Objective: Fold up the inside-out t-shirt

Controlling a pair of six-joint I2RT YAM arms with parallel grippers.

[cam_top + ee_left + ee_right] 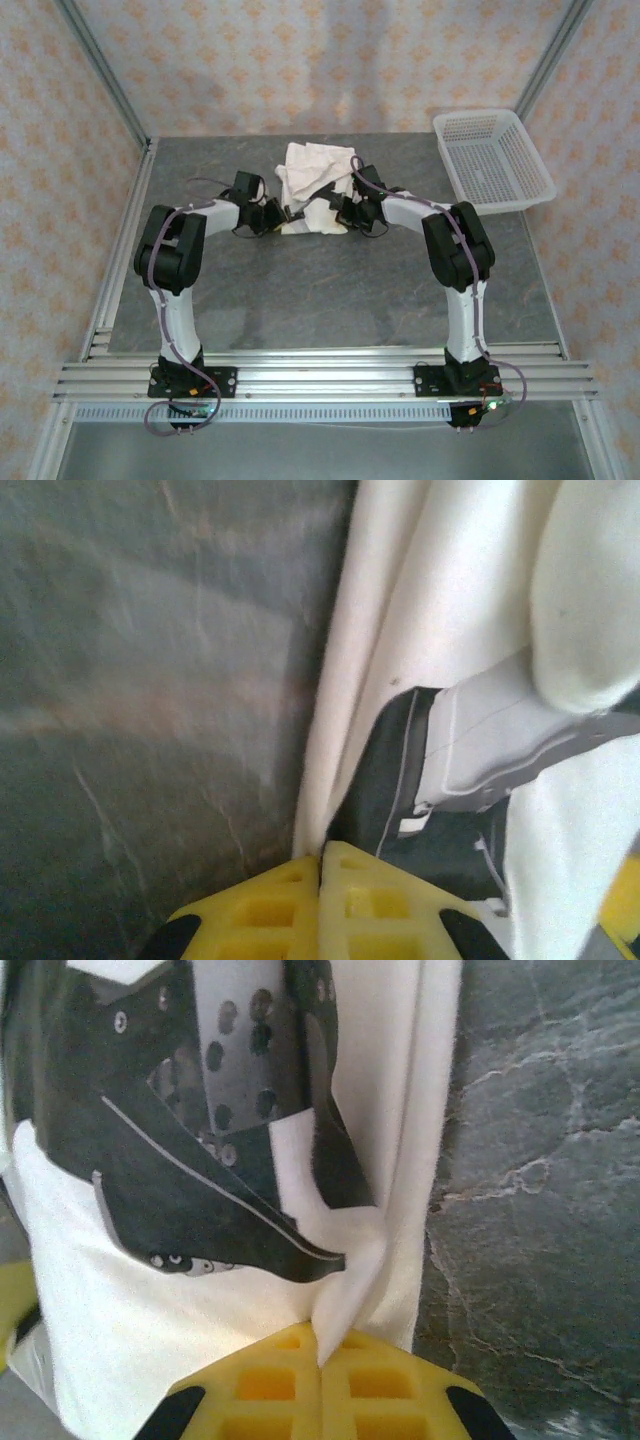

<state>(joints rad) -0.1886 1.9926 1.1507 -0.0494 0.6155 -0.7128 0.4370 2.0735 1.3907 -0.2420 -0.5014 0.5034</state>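
1. at the near edge of the tabletop point(330, 290), the two arm bases are seen bolted to a metal rail point(320, 375). the left arm point(170, 255) and the right arm point(460, 250) are bent inward toward each other.
2. the left gripper point(272, 216) is placed at the near left corner of the t-shirt point(310, 175). in the left wrist view its yellow jaws are seen pressed together, and a folded edge of the white cloth point(450, 580) runs down into the seam between them. the cloth is pinched there by the left gripper point(320, 865).
3. the right gripper point(347, 212) is placed at the near right corner of the same cloth. in the right wrist view the jaws are closed tight and a tuck of fabric point(150, 1350) is clamped between them by the right gripper point(320, 1350). the dark print of the t-shirt is seen just beyond, on the cloth.
4. the t-shirt is found bunched and wrinkled in the middle of the tabletop, toward its far side. its near edge is held between the two grippers, which stand close together.
5. a white mesh basket point(492, 160) is set at the far right corner, well apart from the t-shirt.
6. the tabletop is enclosed by patterned walls point(330, 60).
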